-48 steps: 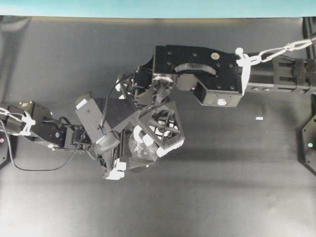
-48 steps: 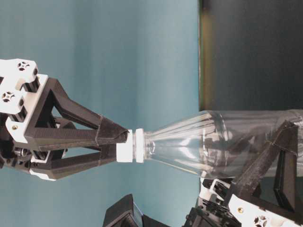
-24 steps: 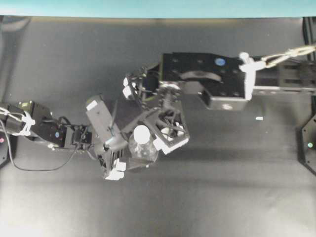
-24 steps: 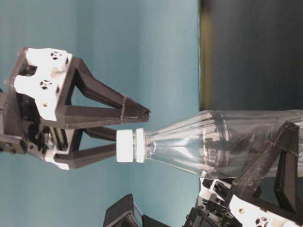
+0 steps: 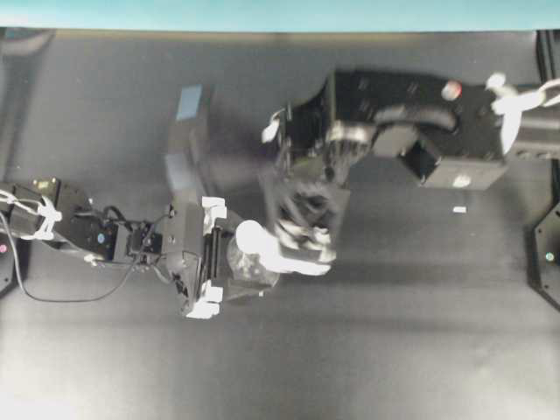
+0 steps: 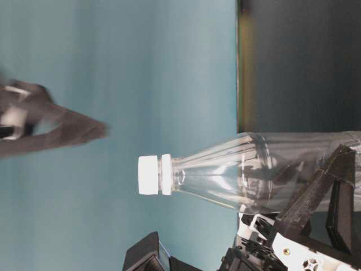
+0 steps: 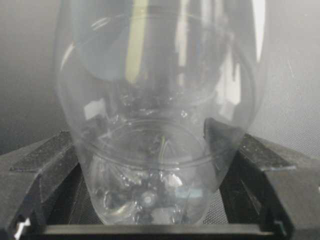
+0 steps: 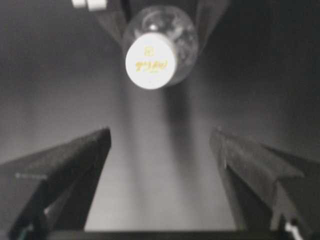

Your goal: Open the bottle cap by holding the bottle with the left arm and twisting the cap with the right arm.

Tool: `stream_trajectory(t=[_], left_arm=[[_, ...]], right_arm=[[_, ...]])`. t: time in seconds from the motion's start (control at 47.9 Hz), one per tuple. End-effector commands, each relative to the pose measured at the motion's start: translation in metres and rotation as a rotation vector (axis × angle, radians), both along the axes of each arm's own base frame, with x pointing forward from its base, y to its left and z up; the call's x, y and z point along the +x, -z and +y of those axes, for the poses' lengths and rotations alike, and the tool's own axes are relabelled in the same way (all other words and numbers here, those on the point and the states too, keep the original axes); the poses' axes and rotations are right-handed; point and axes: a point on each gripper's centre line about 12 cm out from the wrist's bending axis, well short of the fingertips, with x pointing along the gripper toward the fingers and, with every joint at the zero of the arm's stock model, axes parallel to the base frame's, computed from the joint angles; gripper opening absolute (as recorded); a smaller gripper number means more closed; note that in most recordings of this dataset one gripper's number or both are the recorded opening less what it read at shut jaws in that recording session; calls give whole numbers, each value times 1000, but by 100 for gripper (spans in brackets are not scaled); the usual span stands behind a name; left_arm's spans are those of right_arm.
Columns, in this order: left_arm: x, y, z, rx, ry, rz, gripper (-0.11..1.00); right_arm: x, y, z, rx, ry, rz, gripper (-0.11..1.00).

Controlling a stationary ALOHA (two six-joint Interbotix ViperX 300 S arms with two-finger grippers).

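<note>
Bottle (image 6: 248, 172) stands clamped in the left gripper (image 7: 150, 165), cap (image 8: 150, 61) on; the right wrist view shows the right gripper (image 8: 160, 150) spread empty, cap at twelve o'clock.

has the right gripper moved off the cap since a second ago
Yes. The right gripper has opened and pulled away from the cap, leftward in the table-level view, while the bottle stays put.

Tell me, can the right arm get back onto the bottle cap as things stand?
Probably yes. The right gripper is open and clear of the bottle cap, with nothing between them; the left gripper grips only the bottle lower down.
</note>
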Motion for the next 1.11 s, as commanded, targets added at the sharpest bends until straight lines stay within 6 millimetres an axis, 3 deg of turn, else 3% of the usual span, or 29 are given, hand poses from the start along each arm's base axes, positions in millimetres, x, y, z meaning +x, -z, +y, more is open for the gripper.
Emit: stream_trajectory(t=[0.0,0.292,0.772,1.085], left_arm=[[-1,1,0,-2,1,8,82],[-1,1,0,-4,0,6,82],[-1,1,0,-4,0,8,82],[-1,1,-1,-4,2,6,82]], right_arm=[[2,-20,-4,39,129,6,77],[29,-37,3,118,343,-13,77],[36,28,13,81,305,106,76],[39,50,19,81,289,90,76]])
